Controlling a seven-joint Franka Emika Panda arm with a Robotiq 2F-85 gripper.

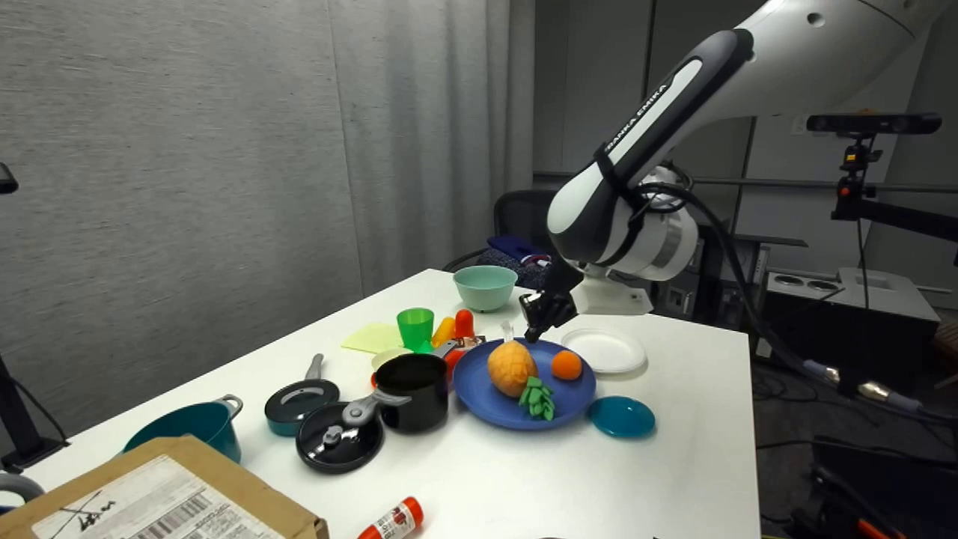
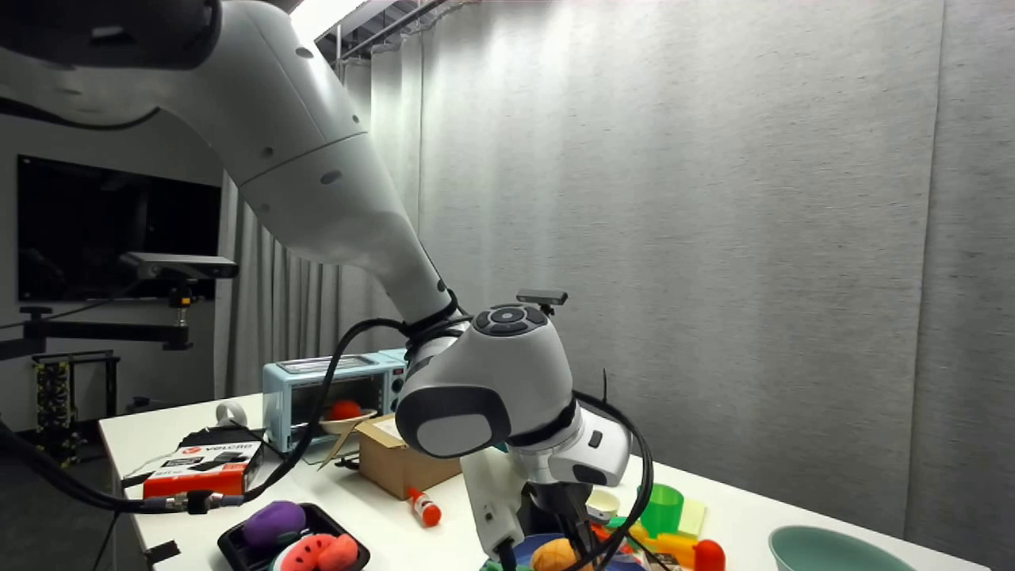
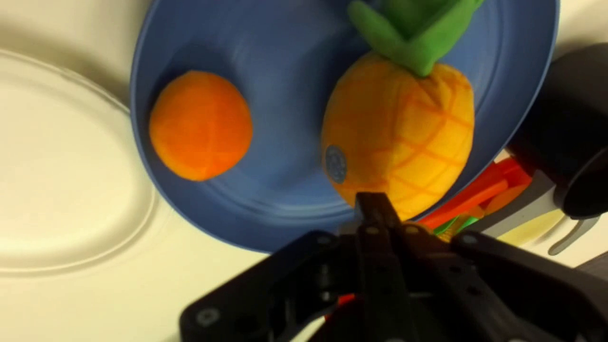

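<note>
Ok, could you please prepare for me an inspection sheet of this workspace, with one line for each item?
Surface: white table, crowded with toys and kitchenware.
Job's things: pineapple toy and orange ball, apart from each other, both on the blue plate.
Clutter: black pot, green cup, mint bowl, white plate, cardboard box.
Gripper: shut, at the pineapple toy's end opposite its leaves; contact or hold unclear.
Cables: black cable looping down from the arm.
Surroundings: grey curtain beyond the table in an exterior view; mounted camera.

Grey curtain (image 1: pixel 179 150) behind white table (image 1: pixel 673 479); dark floor (image 1: pixel 816 415); bright ceiling light (image 2: pixel 323 14).
</note>
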